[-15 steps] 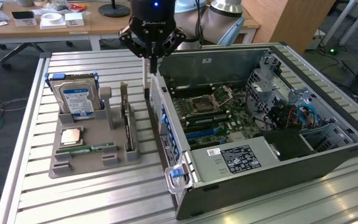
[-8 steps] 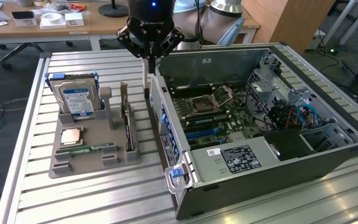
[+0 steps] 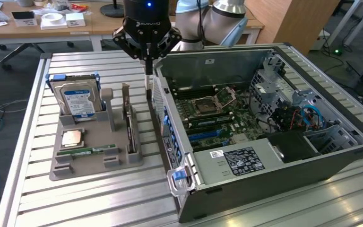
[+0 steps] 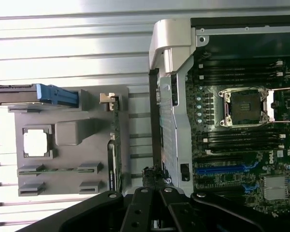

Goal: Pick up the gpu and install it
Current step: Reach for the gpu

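Observation:
The gpu (image 3: 130, 124) is a thin dark card with a brownish edge. It stands on edge in a slot of the grey parts holder (image 3: 74, 166), its metal bracket at the far end. In the wrist view the gpu (image 4: 115, 145) runs along the holder's side nearest the case. My gripper (image 3: 148, 85) hangs over the narrow gap between the holder and the rear wall of the open computer case (image 3: 245, 161). It is shut, with nothing between its fingers, and stands beside and above the card without touching it. In the wrist view the gripper (image 4: 154, 172) sits over that same gap.
The holder (image 4: 67, 133) also carries an upright hard drive (image 3: 75, 100) with a blue label, a processor chip (image 3: 72, 137) and a green memory stick (image 3: 87, 152). The case's motherboard (image 3: 216, 116) lies exposed. All of this stands on a slatted metal table (image 3: 93, 203).

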`<state>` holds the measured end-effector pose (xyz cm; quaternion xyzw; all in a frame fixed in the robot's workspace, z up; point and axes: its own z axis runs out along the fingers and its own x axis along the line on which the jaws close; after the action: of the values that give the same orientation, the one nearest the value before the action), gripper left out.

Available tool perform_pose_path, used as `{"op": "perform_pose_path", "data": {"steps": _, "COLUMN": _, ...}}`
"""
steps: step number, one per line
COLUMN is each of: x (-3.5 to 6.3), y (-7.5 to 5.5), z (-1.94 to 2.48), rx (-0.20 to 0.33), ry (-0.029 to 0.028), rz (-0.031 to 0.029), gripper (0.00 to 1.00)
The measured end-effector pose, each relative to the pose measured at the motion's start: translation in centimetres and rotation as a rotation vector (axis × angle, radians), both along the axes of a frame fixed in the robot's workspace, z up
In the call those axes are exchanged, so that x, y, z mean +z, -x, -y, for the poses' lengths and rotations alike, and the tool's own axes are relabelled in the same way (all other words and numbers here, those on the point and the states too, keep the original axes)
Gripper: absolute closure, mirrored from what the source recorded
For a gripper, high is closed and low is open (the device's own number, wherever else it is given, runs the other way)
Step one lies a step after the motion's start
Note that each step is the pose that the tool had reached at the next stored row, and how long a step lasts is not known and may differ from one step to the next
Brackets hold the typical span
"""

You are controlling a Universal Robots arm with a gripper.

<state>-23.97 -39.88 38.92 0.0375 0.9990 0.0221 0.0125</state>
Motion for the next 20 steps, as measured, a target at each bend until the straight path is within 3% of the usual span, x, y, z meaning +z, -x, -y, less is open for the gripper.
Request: {"op": "perform_pose_path", "data": {"steps": 20, "x": -0.17, "y": 3.3, "z": 0.00, "rx": 0.000, "ry": 0.0000, "rz": 0.0001, "gripper": 0.89}}
